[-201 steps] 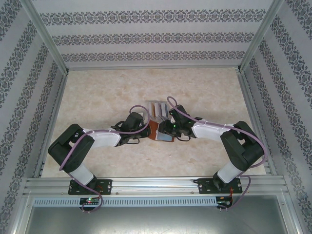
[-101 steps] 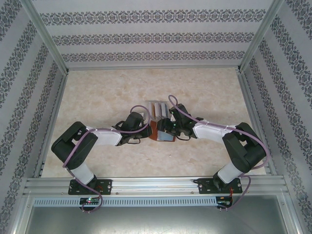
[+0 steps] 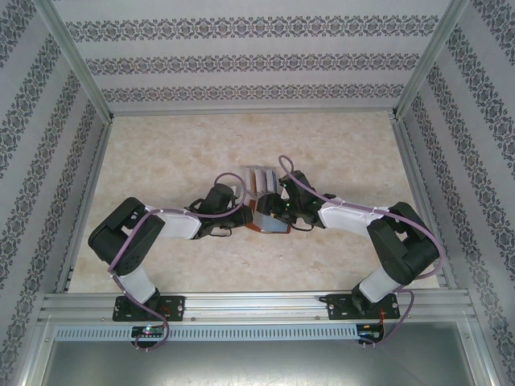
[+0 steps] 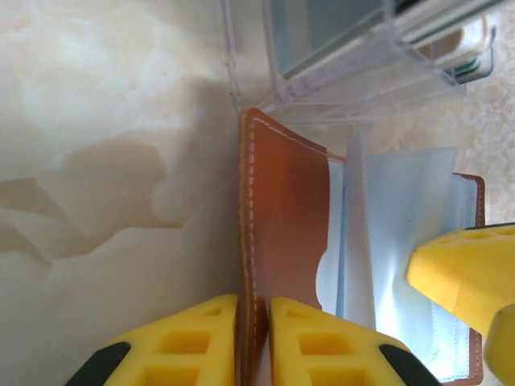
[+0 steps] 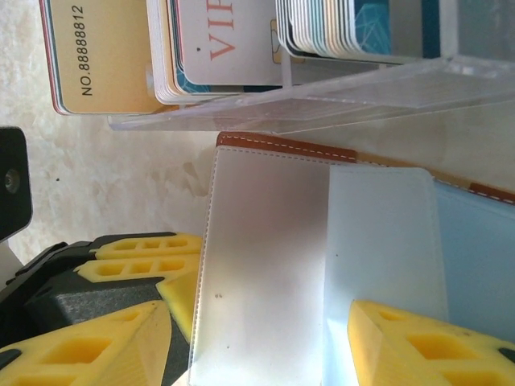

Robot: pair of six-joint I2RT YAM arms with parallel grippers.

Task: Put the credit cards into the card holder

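Note:
The card holder, a reddish-brown leather wallet, lies open on the table in front of a clear rack; I also see it from above. My left gripper is shut on its left leather flap, edge-on between the yellow fingers. A frosted grey-white sheet and a light bluish one stand partly raised inside the open wallet; I cannot tell whether they are credit cards or pockets. My right gripper hangs open over them, one finger on each side. Its yellow finger shows above the bluish inside.
A clear acrylic rack stands just behind the wallet, filled with several printed cards, one numbered, one marked VIP. From above the rack sits at mid-table. Aluminium rails and patterned walls enclose the marble-look table.
The right gripper's jaws have widened over the wallet. The left arm has shifted slightly up and right, its jaws staying around the leather flap.

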